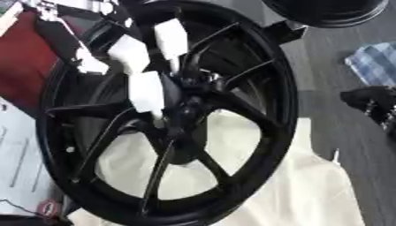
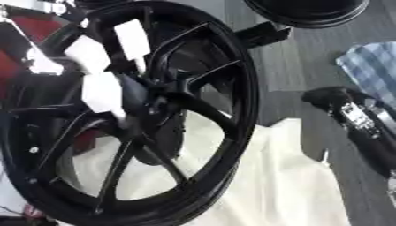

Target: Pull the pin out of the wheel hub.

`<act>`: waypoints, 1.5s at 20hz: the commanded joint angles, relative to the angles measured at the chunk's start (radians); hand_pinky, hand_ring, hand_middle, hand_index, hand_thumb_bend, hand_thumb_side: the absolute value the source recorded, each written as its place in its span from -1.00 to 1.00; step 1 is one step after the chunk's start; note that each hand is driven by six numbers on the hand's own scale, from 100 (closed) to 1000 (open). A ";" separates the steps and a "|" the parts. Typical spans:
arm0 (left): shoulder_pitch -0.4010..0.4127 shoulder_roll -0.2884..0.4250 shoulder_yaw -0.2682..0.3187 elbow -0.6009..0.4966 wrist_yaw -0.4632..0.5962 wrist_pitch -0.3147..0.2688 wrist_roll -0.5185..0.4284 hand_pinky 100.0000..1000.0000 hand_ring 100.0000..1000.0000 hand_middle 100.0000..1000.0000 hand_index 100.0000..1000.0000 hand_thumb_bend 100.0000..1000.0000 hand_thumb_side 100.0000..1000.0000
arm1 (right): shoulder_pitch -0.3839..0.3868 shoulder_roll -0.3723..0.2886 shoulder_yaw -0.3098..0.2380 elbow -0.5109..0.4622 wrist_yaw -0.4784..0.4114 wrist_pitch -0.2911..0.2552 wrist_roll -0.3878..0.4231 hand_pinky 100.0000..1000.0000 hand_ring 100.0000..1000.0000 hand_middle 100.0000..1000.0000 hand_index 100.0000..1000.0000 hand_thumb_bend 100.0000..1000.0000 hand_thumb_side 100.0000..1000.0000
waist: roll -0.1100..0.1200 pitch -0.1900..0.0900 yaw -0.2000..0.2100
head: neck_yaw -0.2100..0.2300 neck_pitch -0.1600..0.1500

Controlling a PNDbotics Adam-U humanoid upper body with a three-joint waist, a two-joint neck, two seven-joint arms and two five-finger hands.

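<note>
Filling most of both views and lying tilted, nearly flat: a large black spoked metal wheel (image 1: 267,132), its rim resting on a wide cream cloth (image 1: 309,190) spreading over the grey bench (image 1: 340,132). Peeking in at the top edge, just beyond the wheel: part of a second black round rim (image 2: 309,13). Lying behind the wheel on the left: a dark red flat surface (image 1: 23,66). Lying at the far right, well apart from the wheel: a blue-and-white checked cloth (image 2: 371,66). Reaching in from the upper left, over the wheel's rim: the left hand (image 1: 147,90), black with white parts; fingers clenched or released, cannot tell. Hovering low at the right edge, apart from the wheel: the dark right hand (image 2: 356,119), its fingers' state likewise impossible to tell. Sitting at the meeting of the spokes, right beside the lowest white part: the black wheel hub (image 1: 189,106). Pin too dark against the hub to make out.
</note>
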 commanded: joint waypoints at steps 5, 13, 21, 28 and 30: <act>-0.043 0.023 0.114 -0.014 0.022 0.028 -0.001 0.37 -0.06 -0.53 -0.34 -1.00 -0.82 | 0.002 -0.009 -0.014 -0.015 0.003 -0.003 -0.007 0.91 0.77 0.34 0.44 -1.00 0.51 | -0.005 -0.028 0.006 | -0.001 0.014; -0.006 0.108 0.285 0.025 0.061 0.057 0.066 0.38 -0.10 -0.61 -0.39 -1.00 -0.76 | 0.021 -0.014 -0.027 -0.015 0.007 -0.011 -0.019 0.91 0.77 0.34 0.44 -1.00 0.50 | -0.007 -0.039 0.033 | -0.016 0.028; 0.259 0.278 0.506 0.117 0.131 0.056 0.254 0.39 -0.10 -0.62 -0.36 -1.00 -0.66 | 0.035 -0.020 -0.058 -0.015 0.000 -0.038 -0.047 0.90 0.77 0.33 0.44 -1.00 0.44 | -0.022 -0.054 0.067 | -0.038 0.046; 0.513 0.291 0.599 0.170 0.076 0.074 0.416 0.38 -0.08 -0.55 -0.30 -1.00 -0.67 | 0.036 -0.014 -0.081 -0.015 -0.023 -0.061 -0.072 0.90 0.77 0.33 0.44 -1.00 0.40 | -0.042 -0.064 0.081 | -0.041 0.047; 0.562 0.274 0.609 0.184 0.044 0.087 0.464 0.39 -0.07 -0.52 -0.26 -1.00 -0.70 | 0.035 -0.011 -0.079 -0.015 -0.027 -0.062 -0.070 0.90 0.77 0.33 0.44 -1.00 0.40 | -0.047 -0.066 0.078 | -0.037 0.047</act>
